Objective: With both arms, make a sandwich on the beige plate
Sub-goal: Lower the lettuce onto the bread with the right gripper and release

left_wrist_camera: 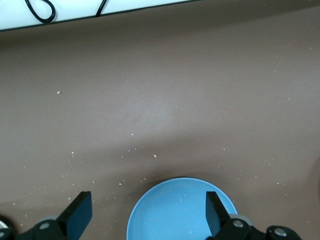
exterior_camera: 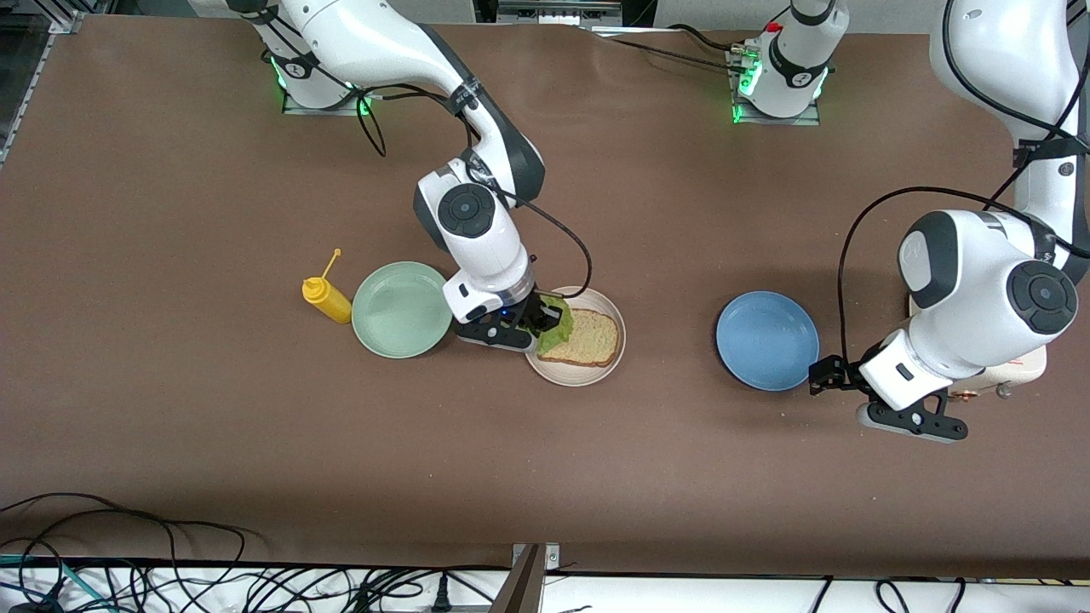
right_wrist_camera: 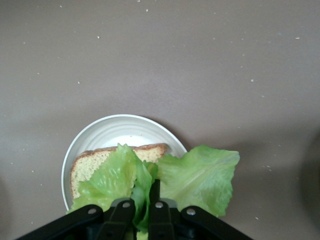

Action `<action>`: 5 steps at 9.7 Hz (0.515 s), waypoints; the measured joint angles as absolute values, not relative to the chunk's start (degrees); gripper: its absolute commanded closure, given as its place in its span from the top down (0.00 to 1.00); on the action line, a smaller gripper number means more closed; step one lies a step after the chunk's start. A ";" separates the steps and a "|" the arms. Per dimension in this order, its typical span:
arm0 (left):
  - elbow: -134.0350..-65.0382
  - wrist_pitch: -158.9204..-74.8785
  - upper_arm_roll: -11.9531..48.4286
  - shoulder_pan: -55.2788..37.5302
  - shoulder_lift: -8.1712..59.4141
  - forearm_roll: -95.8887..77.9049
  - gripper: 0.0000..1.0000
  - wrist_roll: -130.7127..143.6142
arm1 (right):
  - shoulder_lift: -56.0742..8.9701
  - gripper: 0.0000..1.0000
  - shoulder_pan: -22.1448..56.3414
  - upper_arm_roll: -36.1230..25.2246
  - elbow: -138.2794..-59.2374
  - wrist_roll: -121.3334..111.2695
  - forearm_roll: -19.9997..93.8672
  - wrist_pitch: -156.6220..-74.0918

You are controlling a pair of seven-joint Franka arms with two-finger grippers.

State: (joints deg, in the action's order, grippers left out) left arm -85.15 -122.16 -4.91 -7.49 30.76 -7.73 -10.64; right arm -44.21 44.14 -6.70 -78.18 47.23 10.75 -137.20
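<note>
Left hand: idle, fingers spread, empty, beside round blue plate.
Right hand pinches ruffled green lettuce leaf over bread slice on beige plate, for layering.

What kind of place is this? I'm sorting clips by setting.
Probably a robotics lab, not a kitchen: two bench-mounted white arms, a brown table holding beige, green and blue plates, a mustard bottle and loose cables along its edge.

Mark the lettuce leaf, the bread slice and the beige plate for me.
lettuce leaf [right_wrist_camera: 200, 175], right wrist view, on its broad flat half.
bread slice [exterior_camera: 589, 337], front view, middle of its top face.
beige plate [exterior_camera: 572, 375], front view, bare rim nearest the camera.
</note>
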 measured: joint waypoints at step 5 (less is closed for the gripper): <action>-85.18 -121.49 -4.94 -7.48 30.62 -7.73 1.00 -10.63 | -48.35 0.10 45.34 -4.24 -73.47 49.49 10.76 -141.15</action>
State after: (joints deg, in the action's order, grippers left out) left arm -85.18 -121.49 -4.94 -7.48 30.62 -7.73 -10.63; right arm -48.35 45.34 -4.24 -73.47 49.49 10.76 -141.15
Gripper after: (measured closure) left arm 0.000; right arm 0.907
